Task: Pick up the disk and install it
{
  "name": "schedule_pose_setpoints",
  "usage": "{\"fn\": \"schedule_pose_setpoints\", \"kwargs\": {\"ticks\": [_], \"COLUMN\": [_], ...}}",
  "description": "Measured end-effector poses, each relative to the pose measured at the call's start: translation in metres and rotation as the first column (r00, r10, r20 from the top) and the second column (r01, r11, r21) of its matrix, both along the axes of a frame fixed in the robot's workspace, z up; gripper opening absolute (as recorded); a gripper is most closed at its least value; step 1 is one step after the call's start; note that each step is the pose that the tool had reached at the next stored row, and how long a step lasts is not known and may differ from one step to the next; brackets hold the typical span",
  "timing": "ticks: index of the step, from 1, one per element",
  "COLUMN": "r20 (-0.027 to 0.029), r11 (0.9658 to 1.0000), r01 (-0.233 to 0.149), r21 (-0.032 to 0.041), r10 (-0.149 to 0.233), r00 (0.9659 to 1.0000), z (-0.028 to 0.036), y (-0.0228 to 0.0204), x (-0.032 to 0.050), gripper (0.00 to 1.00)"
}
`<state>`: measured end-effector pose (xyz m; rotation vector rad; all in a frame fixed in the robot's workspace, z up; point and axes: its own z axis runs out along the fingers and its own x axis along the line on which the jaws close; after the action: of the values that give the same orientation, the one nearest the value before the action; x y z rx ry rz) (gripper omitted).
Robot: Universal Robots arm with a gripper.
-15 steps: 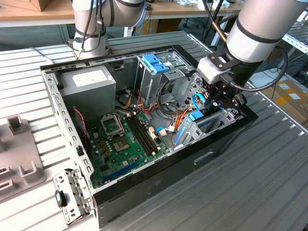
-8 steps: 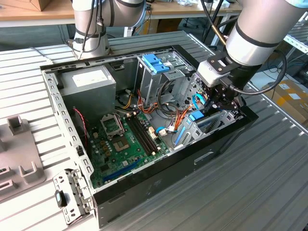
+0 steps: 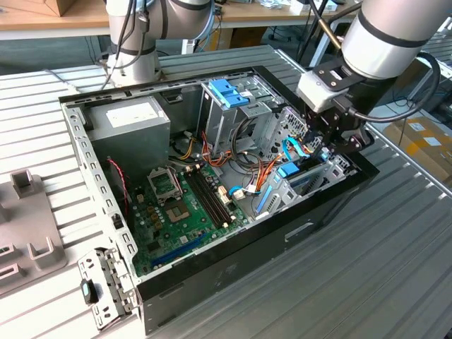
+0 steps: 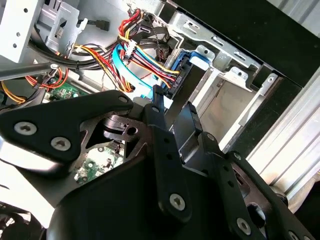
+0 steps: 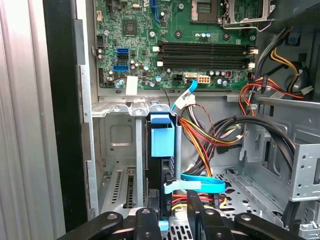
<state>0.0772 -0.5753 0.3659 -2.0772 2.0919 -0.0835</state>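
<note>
The disk (image 3: 288, 171) is a dark flat drive in a bright blue carrier. It stands on edge in the metal drive bay (image 5: 117, 165) at the exterior view's right end of the open computer case (image 3: 233, 265). In the first wrist view its blue end tab (image 5: 162, 135) points toward the motherboard and its dark body (image 5: 161, 172) runs back to me. My gripper (image 3: 321, 150) hangs over that bay, and in both wrist views (image 5: 171, 210) (image 4: 175, 107) its black fingers (image 4: 156, 107) sit on either side of the disk's near end, not yet shut on it.
A thin blue cable (image 5: 197, 184) and bundles of red, yellow and black wires (image 5: 210, 145) crowd the bay's side. A tall grey cage with a light-blue bracket (image 3: 227, 92) stands mid-case, with the motherboard (image 3: 187, 205) and power supply (image 3: 131, 123) beyond. Grey fixtures (image 3: 25, 226) lie on the table.
</note>
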Motion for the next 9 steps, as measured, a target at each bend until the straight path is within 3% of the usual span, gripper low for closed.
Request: {"fn": "schedule_pose_setpoints", "kwargs": {"ticks": [5, 6, 8, 9], "r20": [0.0000, -0.0001, -0.0002, -0.0114], "r11": [1.0000, 1.0000, 1.0000, 1.0000], "r01": [0.000, 0.000, 0.000, 0.000], "r21": [0.0013, 0.0013, 0.0012, 0.0014], "r10": [0.000, 0.000, 0.000, 0.000], "r00": [1.0000, 1.0000, 1.0000, 0.9999], "z": [0.0007, 0.0007, 0.0007, 0.0002], "y": [0.0000, -0.0003, -0.0032, -0.0044], "x": [0.0000, 0.0000, 0.0000, 0.0001], "gripper": [0.35, 0.21, 0.11, 0.11]}}
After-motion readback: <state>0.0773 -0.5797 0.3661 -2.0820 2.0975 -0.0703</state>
